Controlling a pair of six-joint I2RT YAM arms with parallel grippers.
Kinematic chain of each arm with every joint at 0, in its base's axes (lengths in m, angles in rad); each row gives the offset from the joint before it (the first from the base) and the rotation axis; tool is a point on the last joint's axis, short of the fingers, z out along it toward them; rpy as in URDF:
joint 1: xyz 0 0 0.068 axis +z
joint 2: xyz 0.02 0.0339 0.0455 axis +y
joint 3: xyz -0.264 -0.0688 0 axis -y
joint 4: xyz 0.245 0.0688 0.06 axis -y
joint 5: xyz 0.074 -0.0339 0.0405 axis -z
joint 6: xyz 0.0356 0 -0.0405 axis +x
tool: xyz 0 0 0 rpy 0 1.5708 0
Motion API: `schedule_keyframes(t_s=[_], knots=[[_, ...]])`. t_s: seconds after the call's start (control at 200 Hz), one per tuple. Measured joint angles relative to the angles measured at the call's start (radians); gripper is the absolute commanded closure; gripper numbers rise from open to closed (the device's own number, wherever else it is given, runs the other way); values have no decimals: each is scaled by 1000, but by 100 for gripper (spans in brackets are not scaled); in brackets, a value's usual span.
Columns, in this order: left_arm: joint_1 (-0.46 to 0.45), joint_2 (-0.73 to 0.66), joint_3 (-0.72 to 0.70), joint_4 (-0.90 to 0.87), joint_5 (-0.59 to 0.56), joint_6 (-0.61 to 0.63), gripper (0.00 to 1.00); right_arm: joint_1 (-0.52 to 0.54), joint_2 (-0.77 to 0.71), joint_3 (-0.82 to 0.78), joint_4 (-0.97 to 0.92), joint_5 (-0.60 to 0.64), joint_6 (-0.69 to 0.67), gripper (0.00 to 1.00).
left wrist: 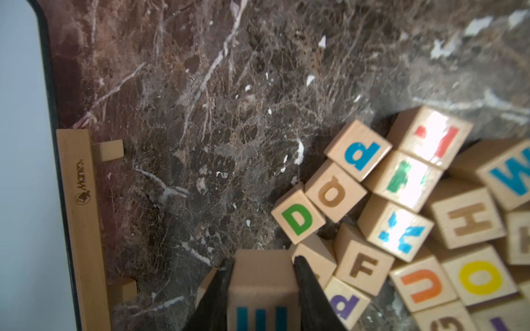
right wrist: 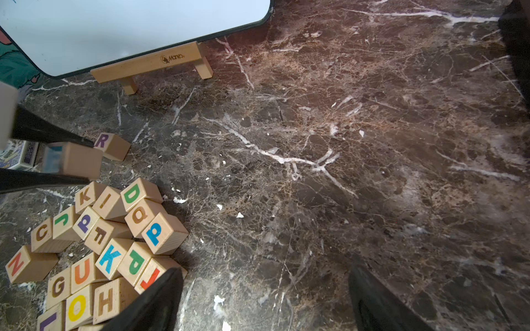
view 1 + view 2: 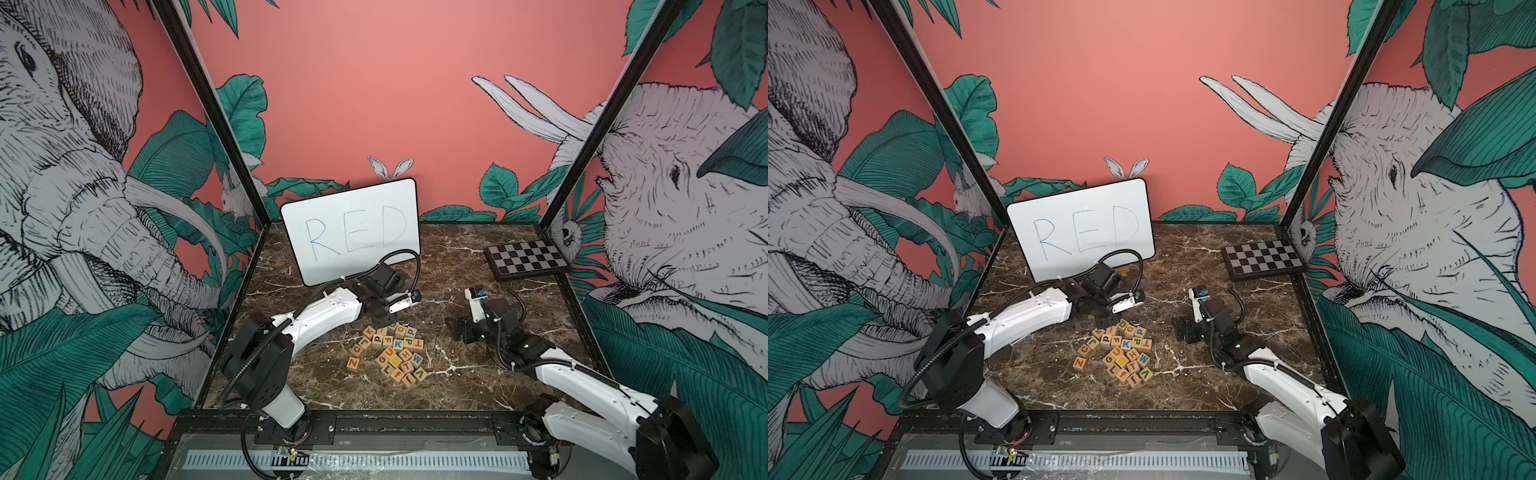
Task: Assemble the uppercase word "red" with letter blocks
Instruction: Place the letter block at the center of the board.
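The whiteboard (image 3: pixel 353 224) with RED stands near the far edge of the worktop (image 3: pixel 457 374). In front of it the left gripper (image 1: pixel 261 265) pinches one block (image 1: pixel 262 282) with a blue letter between its fingers. A purple R block (image 2: pixel 112 146) lies just beside. The letter blocks (image 3: pixel 388 353) are piled mid-worktop, with the green D block (image 1: pixel 298 219) on the far side. Right of them is the right gripper (image 2: pixel 266 265), its fingers spread and empty.

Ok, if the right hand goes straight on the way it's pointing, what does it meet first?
Probably just the bare marble table; the right hand is open and tilted down at it. The letter blocks lie off to one side, beside one finger.
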Motion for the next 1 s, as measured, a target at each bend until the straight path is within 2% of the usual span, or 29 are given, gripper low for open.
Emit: schedule_keyframes(t_s=[0.135,0.315,0.615,1.0], knots=[[58,81,43,-45,24,132,100,0,0,0,0,0,0,10],[119,139,56,-36,65,213,100,0,0,0,0,0,0,10],[140,164,55,41,83,252,100,0,9,0,0,0,-1,10],[156,211,49,51,89,260,100,0,23,0,7,-1,-3,10]])
